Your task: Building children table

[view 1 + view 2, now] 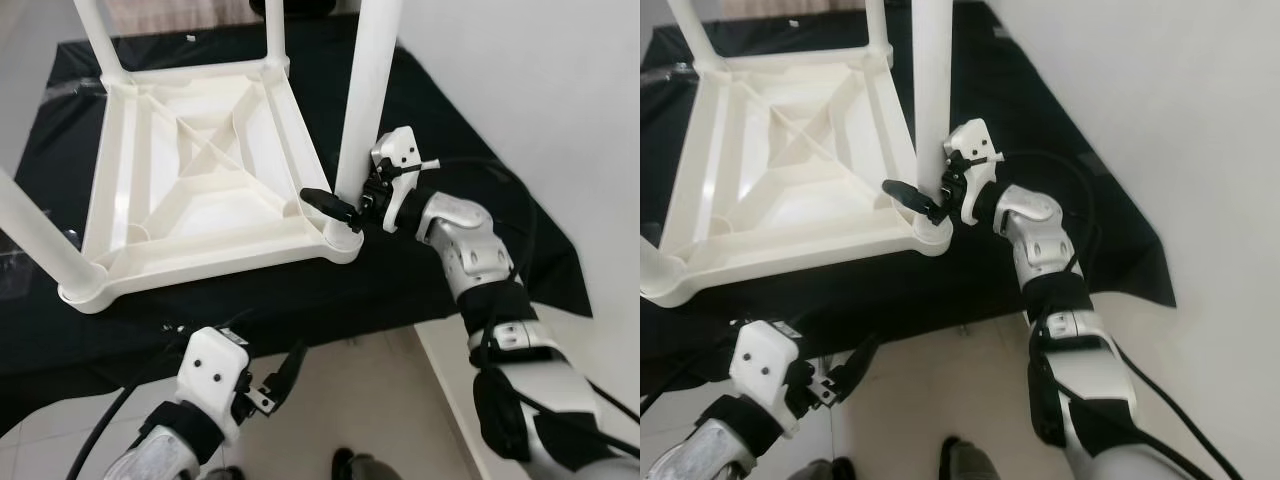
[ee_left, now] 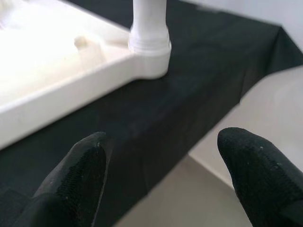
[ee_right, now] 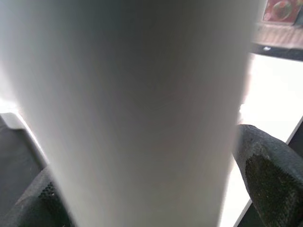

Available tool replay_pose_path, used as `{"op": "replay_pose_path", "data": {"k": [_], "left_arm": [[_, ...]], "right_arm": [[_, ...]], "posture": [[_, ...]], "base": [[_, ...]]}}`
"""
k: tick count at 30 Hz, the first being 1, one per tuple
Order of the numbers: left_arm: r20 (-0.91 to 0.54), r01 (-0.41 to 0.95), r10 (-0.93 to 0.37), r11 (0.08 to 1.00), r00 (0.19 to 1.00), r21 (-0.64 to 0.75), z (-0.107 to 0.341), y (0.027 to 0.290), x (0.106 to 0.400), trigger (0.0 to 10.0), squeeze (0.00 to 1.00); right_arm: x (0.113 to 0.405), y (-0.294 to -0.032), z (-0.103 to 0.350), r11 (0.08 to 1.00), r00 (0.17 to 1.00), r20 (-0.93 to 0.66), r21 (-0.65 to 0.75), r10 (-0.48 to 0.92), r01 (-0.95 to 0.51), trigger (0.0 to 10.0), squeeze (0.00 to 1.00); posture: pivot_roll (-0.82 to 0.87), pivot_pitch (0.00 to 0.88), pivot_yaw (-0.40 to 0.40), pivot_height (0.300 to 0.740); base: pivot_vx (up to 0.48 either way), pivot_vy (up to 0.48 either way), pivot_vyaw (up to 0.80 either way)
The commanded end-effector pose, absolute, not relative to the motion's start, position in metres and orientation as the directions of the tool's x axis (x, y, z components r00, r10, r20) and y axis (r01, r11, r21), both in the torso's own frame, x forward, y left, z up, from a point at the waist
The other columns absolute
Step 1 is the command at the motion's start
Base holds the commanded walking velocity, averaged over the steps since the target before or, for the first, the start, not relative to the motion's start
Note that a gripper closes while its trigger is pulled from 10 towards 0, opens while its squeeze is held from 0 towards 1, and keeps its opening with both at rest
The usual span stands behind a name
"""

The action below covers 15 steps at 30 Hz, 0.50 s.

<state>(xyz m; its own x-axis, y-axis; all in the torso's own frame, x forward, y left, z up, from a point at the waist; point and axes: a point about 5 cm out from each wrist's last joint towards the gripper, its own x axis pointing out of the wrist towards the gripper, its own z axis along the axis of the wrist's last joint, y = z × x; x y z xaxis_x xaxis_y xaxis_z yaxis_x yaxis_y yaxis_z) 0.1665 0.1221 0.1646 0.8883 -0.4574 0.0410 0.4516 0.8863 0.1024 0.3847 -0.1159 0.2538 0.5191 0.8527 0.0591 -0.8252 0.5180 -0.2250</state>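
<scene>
While the left gripper (image 1: 285, 375) is held just above table height by the near edge of the black cloth (image 1: 400, 290), fingers spread and empty, the white children's table (image 1: 200, 180) is seen upside down on the cloth. At its near right corner, a leg (image 1: 365, 100) is clasped by the right gripper (image 1: 345, 210).
</scene>
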Motion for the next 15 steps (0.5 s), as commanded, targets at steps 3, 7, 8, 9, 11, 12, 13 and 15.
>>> {"op": "replay_pose_path", "data": {"k": [3, 7, 8, 9, 11, 12, 13, 15], "left_arm": [[0.010, 0.472, -0.475, 0.876, 0.880, 0.096, 0.167, 0.124, 0.154, 10.0, 0.00], [-0.002, 0.472, -0.473, 0.877, 0.881, 0.089, 0.170, 0.124, 0.149, 10.0, 0.00], [-0.002, 0.472, -0.473, 0.877, 0.881, 0.089, 0.170, 0.124, 0.149, 10.0, 0.00], [-0.003, 0.472, -0.473, 0.877, 0.881, 0.087, 0.170, 0.124, 0.148, 10.0, 0.00], [-0.004, 0.473, -0.474, 0.877, 0.881, 0.086, 0.170, 0.124, 0.148, 10.0, 0.00], [-0.005, 0.473, -0.475, 0.877, 0.880, 0.084, 0.170, 0.123, 0.148, 10.0, 0.00], [-0.006, 0.474, -0.475, 0.877, 0.880, 0.083, 0.170, 0.122, 0.149, 10.0, 0.00], [-0.005, 0.474, -0.475, 0.877, 0.880, 0.081, 0.169, 0.122, 0.150, 10.0, 0.00]], "right_arm": [[0.387, -0.119, 0.256, 0.449, 0.450, 0.046, -0.206, 0.892, -0.869, 7.8, 0.00], [0.389, -0.128, 0.265, 0.409, 0.407, 0.053, -0.199, 0.912, -0.891, 0.0, 0.00], [0.389, -0.128, 0.265, 0.409, 0.407, 0.053, -0.199, 0.912, -0.891, 0.0, 0.00], [0.389, -0.128, 0.265, 0.404, 0.402, 0.051, -0.201, 0.914, -0.893, 0.0, 0.00], [0.389, -0.130, 0.266, 0.405, 0.403, 0.052, -0.206, 0.914, -0.891, 0.0, 0.00], [0.389, -0.131, 0.267, 0.406, 0.405, 0.054, -0.217, 0.913, -0.888, 0.0, 0.00], [0.389, -0.132, 0.267, 0.407, 0.405, 0.056, -0.224, 0.912, -0.885, 0.0, 0.00], [0.388, -0.133, 0.267, 0.411, 0.409, 0.059, -0.232, 0.911, -0.882, 0.0, 0.00]], "posture": [[0.14, 0.343, -0.020, 0.740], [0.14, 0.355, -0.018, 0.740], [0.14, 0.355, -0.018, 0.740], [0.14, 0.356, -0.019, 0.740], [0.13, 0.354, -0.022, 0.740], [0.12, 0.349, -0.027, 0.740], [0.12, 0.349, -0.027, 0.740], [0.11, 0.339, -0.036, 0.740]], "base": [[0.000, 0.000, 0.00], [0.000, 0.000, 0.00], [0.000, 0.000, 0.00], [0.000, 0.000, 0.00], [0.000, 0.000, 0.00], [0.000, 0.000, 0.00], [0.000, 0.000, 0.00], [0.000, 0.000, 0.00]]}}
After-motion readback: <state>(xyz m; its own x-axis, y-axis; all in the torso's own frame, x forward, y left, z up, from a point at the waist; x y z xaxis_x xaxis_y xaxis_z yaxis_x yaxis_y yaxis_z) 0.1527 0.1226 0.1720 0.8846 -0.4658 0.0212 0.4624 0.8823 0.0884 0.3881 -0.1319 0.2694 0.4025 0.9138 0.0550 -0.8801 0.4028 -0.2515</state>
